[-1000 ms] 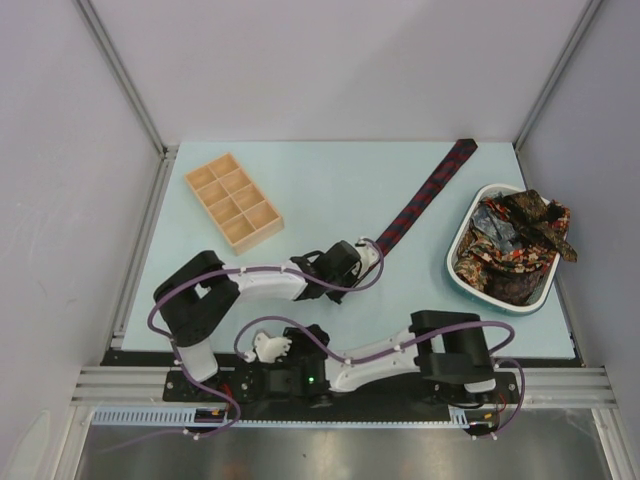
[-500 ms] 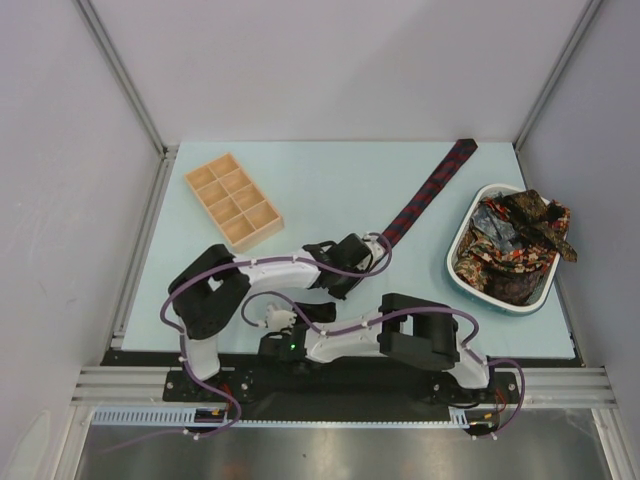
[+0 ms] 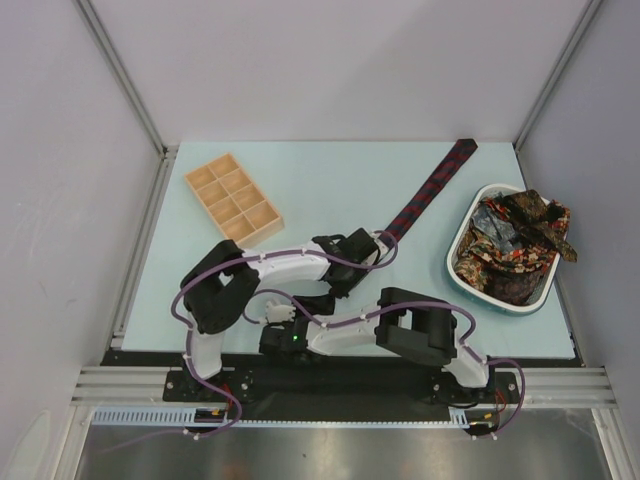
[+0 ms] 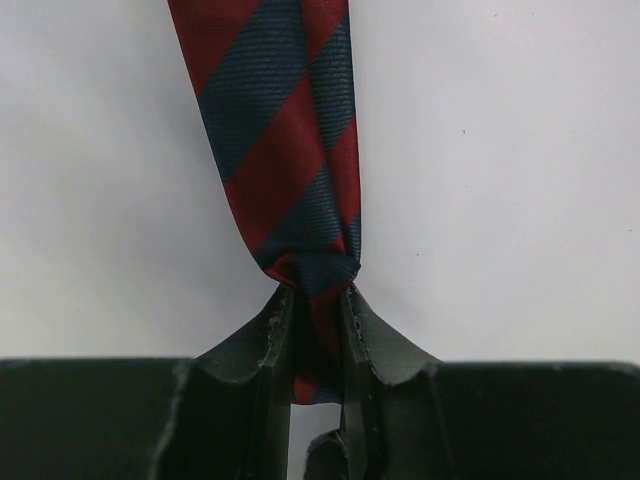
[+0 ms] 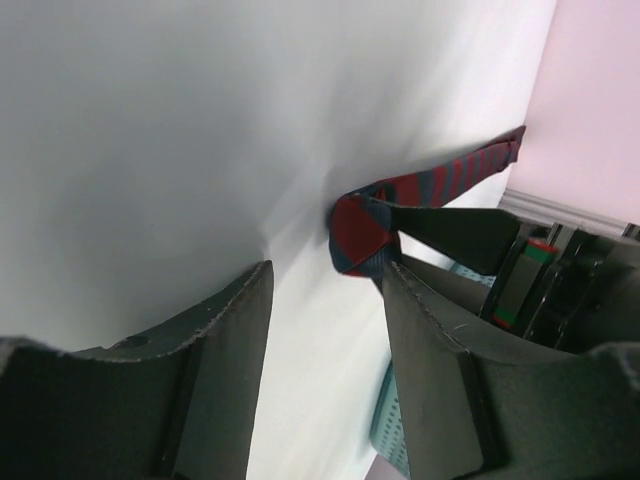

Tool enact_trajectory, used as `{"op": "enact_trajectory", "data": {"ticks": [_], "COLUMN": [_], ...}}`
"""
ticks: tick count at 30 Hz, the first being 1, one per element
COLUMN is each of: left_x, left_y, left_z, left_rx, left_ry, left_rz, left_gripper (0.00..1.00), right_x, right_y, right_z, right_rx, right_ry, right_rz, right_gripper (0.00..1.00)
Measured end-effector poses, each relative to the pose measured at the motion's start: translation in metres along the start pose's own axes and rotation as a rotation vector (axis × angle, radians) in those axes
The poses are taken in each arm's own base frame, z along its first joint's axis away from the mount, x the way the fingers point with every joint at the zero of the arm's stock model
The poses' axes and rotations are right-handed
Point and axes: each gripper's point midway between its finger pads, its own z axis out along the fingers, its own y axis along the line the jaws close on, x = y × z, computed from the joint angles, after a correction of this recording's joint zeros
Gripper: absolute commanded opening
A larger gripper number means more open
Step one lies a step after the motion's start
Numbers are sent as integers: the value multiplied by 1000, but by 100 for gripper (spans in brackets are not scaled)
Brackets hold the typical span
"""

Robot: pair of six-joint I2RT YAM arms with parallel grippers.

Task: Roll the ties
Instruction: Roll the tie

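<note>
Tie (image 4: 275, 120), navy-red diagonal stripes, end bunched

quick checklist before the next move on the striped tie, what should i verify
1. Left end effector clamped on the near end of the striped tie: ok.
2. Right end effector open with nothing in it: ok.
3. Right end effector pointed at the pinched tie end: ok.
4. Tie stretched out straight toward the far right corner: ok.
5. Tie lying apart from the basket and the wooden tray: ok.
6. First turn of the roll formed: cannot tell, the end is bunched in the grip.
</note>
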Motion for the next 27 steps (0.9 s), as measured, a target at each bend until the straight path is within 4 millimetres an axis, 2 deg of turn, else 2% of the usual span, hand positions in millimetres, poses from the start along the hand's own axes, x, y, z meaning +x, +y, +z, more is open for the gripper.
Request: {"op": "enact_trajectory", "data": {"ticks": [10,13,16,17,27], "left_x": [0,0,0,0,0], "left_y": [0,0,0,0,0], "left_z": [0,0,0,0,-1], "left_rx": [-1,0,0,-1,0], "left_ry": [19,24,30,31,35], "left_rz": [1,1,1,2,2], "left_gripper": [25,25,25,25,26], "right_x": [7,9,12,13,14], "right_y": [-11,-10,-10,-10,-5], "right_z": [19,21,25,26,30], "right_rx": [33,39,52,58,58], "right_ry": [42,51,65,67,73], "right_rz": [-23,-37,-48,-51,-49], "right_gripper": [53,45,43,38,17]}}
